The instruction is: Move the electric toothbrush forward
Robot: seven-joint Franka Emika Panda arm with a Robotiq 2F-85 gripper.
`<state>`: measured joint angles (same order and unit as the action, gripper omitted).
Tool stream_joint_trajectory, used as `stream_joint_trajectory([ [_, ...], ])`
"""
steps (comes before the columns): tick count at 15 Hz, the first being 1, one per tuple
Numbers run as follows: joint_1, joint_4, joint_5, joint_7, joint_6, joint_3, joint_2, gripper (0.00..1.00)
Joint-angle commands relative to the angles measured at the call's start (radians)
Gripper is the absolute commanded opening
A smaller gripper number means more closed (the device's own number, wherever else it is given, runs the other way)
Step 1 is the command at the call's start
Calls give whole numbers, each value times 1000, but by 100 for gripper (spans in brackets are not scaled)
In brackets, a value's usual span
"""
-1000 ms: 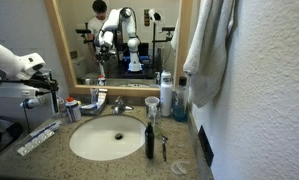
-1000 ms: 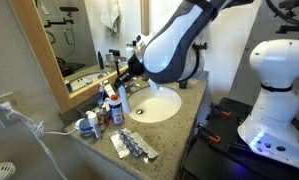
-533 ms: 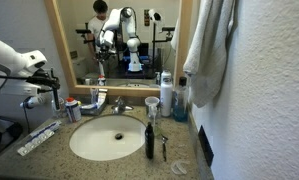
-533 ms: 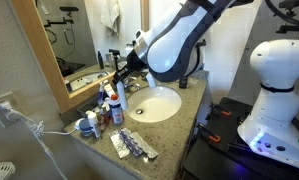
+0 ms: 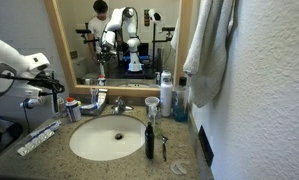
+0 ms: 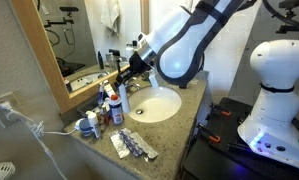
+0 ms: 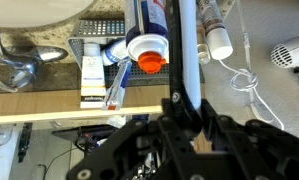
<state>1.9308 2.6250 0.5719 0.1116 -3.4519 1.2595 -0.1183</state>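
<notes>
The electric toothbrush is a slim white stick that runs up the middle of the wrist view. Its lower end sits between my gripper's dark fingers, which are shut on it. In both exterior views the gripper hangs over the cluttered back corner of the counter beside the sink. The toothbrush itself shows as a white stick in the second of them.
Under the gripper are an orange-capped bottle, a white box and a small white bottle. The faucet, a cup and a dark slim bottle stand nearby. Flat blister packs lie at the counter's front. A towel hangs on the wall.
The arm has hardly moved, with the gripper still shut on the toothbrush. The other objects have not moved.
</notes>
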Motion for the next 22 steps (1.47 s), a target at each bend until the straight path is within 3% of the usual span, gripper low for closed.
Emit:
stream_joint_trajectory([
  [1, -23, 52, -132, -50, -9, 18, 113, 12],
  [5, -61, 88, -270, -74, -9, 38, 164, 12],
  [6, -244, 93, -314, -89, -9, -128, 169, 12],
  [7, -291, 100, -346, -87, -9, -160, 184, 12],
  [9, -456, 121, -406, -88, -5, -298, 208, 11],
  [10, -345, 131, -448, -106, -9, -173, 214, 11],
  [11, -374, 139, -483, -112, -9, -189, 227, 10],
  [15, -330, 179, -609, -151, -9, -105, 285, 10],
  [16, -235, 150, -666, -222, -9, -21, 254, 10],
  [22, 13, 151, -825, -196, -7, 313, 344, 10],
])
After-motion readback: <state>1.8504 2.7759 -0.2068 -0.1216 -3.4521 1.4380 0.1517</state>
